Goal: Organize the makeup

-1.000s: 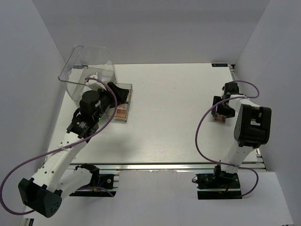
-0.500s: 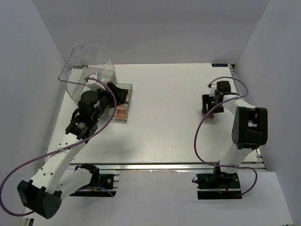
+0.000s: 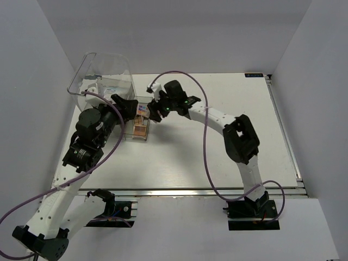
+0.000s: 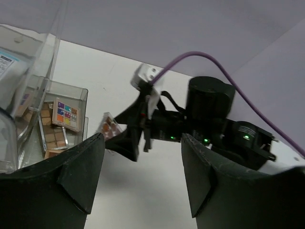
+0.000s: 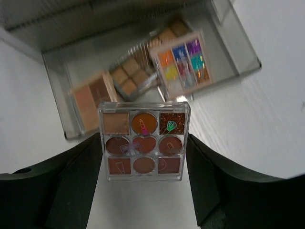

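My right gripper (image 3: 151, 112) is shut on a square brown eyeshadow palette (image 5: 144, 141), gripped by its two side edges. It holds the palette (image 3: 143, 110) just off the right side of a small clear tray (image 3: 142, 137). In the right wrist view the tray (image 5: 57, 71) holds a multicoloured palette (image 5: 183, 67), brown palettes (image 5: 131, 78) and a peach one (image 5: 93, 100). My left gripper (image 3: 126, 104) is open and empty beside the tray, facing the right gripper (image 4: 128, 138). A white-blue packet (image 3: 111, 88) lies in the large clear bin (image 3: 87, 65).
The large clear bin stands at the back left against the side wall, touching the small tray. White walls close in the table on the left, back and right. The right arm (image 3: 217, 117) stretches across the middle of the table.
My right arm has swung from the table's right side across to the left, carrying the brown palette up to the tray's right side. My left arm has drawn back a little.
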